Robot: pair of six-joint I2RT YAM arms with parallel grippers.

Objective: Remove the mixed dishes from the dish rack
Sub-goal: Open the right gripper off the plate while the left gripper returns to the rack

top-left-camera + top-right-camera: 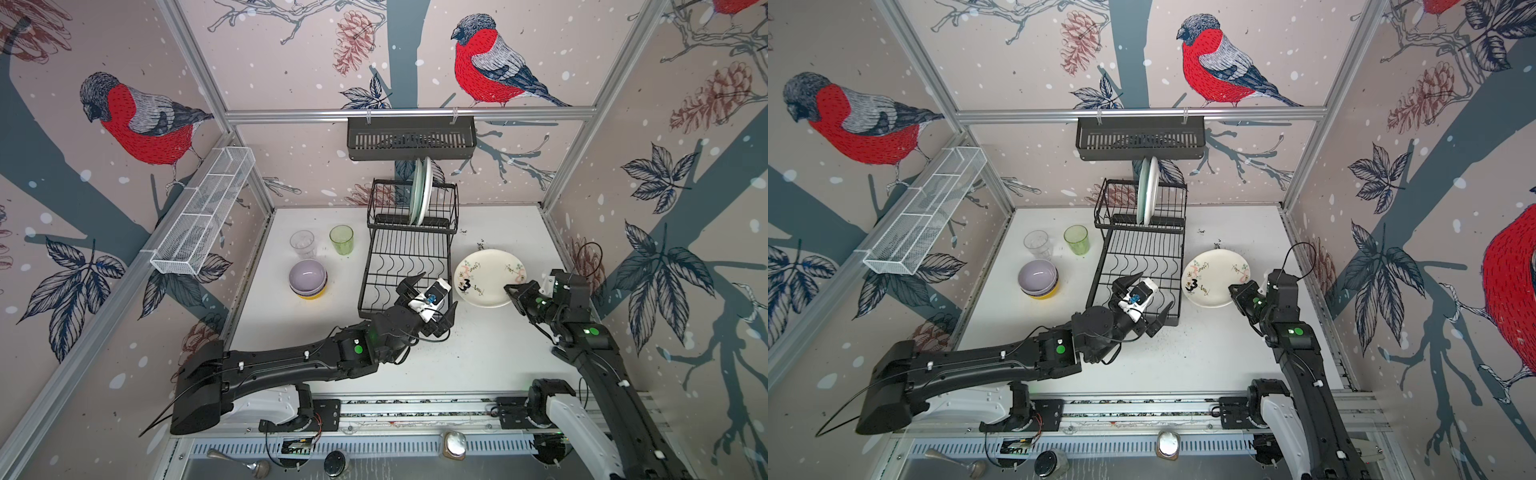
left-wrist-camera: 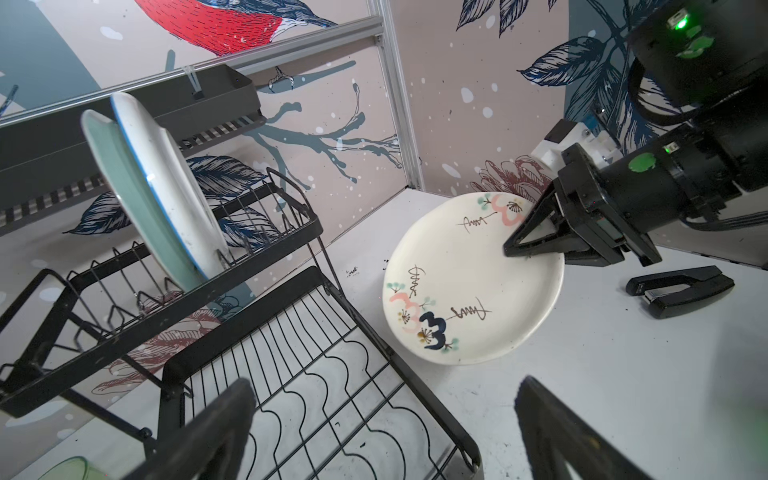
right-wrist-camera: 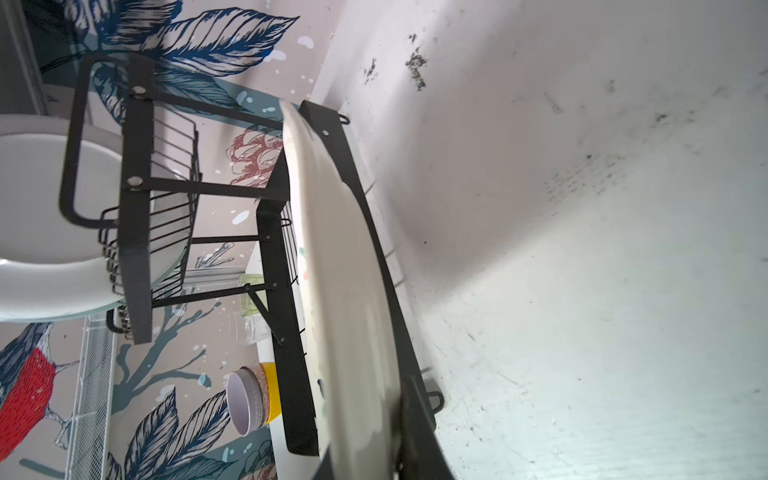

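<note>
white tabletop (image 1: 478, 361), scuffed and speckled, fills the cell under bird-print walls. nearest, the left gripper (image 1: 434, 293) hangs over the front right corner of the dish rack (image 1: 365, 270) with its jaws spread wide and nothing between them. if it drops from here, a finger could hook the wire prongs of the lower tier and drag the whole rack.

just to the right, the right gripper (image 1: 512, 289) is pinched tight on the rim of the cream floral plate (image 1: 486, 274), which is held up off the tabletop just beside the rack's right rail. i cannot tell whether the plate is held fully level. a rim pinch is thin, so the plate may pivot or slip. let go while tipped, it could clatter or knock the rail.

left of the rack, clear of both arms, stand the lilac bowl (image 1: 308, 276) stacked over the yellow bowl (image 1: 311, 295), then the clear glass (image 1: 302, 243) and green glass (image 1: 341, 240).

farthest back, the mint plate (image 1: 415, 195) and white plate (image 1: 424, 191) stand on edge together in the upper tier. pulling one may topple the other, and the black slotted basket (image 1: 411, 139) hangs right above, so a straight lift could strike it.
</note>
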